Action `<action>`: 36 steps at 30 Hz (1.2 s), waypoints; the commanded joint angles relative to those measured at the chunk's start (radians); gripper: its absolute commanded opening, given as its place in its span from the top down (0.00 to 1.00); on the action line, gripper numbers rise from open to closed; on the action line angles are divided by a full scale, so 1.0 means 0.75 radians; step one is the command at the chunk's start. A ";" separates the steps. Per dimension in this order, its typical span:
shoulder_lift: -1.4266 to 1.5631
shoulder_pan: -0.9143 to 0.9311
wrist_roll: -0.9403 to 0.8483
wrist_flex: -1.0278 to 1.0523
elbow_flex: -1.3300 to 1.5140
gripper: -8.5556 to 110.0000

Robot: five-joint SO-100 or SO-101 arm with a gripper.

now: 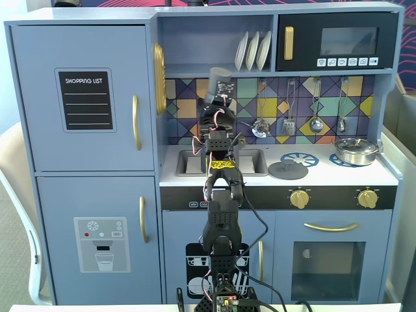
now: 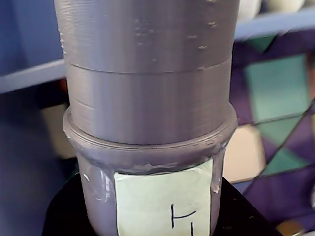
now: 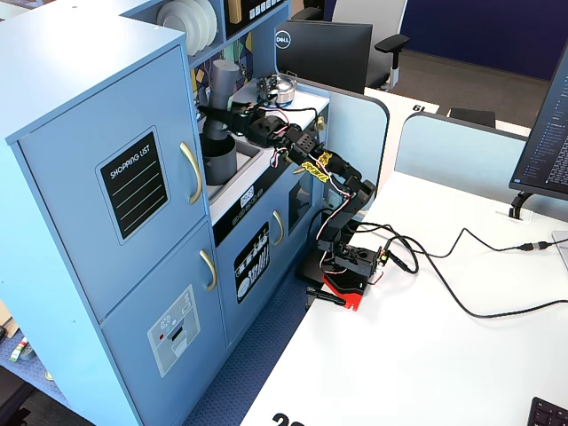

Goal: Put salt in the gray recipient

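Salt (image 3: 222, 84) clamped upright in pincer (image 3: 216, 114), long axis vertical, held above gray recipient (image 3: 220, 160) on play-kitchen worktop (image 3: 238, 189) in a fixed view; recipient directly below, so next move judged to be tipping the perforated end downward.

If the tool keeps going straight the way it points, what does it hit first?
The tool, shut on the salt, points into the kitchen; most likely it meets the patterned back wall first, though depth is unclear.

The toy kitchen's pale counter (image 1: 260, 179) carries a flat gray lid (image 1: 288, 170) and steel pan (image 1: 355, 151).
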 commanded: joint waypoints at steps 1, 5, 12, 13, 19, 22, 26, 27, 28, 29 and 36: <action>-0.029 -0.067 0.078 -0.018 -0.112 0.93; -0.102 -0.119 0.190 -0.072 -0.149 0.93; -0.209 -0.151 0.530 -0.100 -0.223 0.93; -0.219 -0.151 0.577 -0.110 -0.229 0.93; -0.274 -0.149 0.894 -0.135 -0.295 0.93; -0.297 -0.143 1.055 -0.125 -0.319 0.93; -0.303 -0.180 1.229 -0.102 -0.325 0.93; -0.299 -0.190 1.276 -0.094 -0.329 0.93; -0.299 -0.200 1.331 -0.086 -0.335 0.93; -0.297 -0.209 1.391 -0.078 -0.340 0.93; -0.313 -0.202 1.839 -0.006 -0.389 0.93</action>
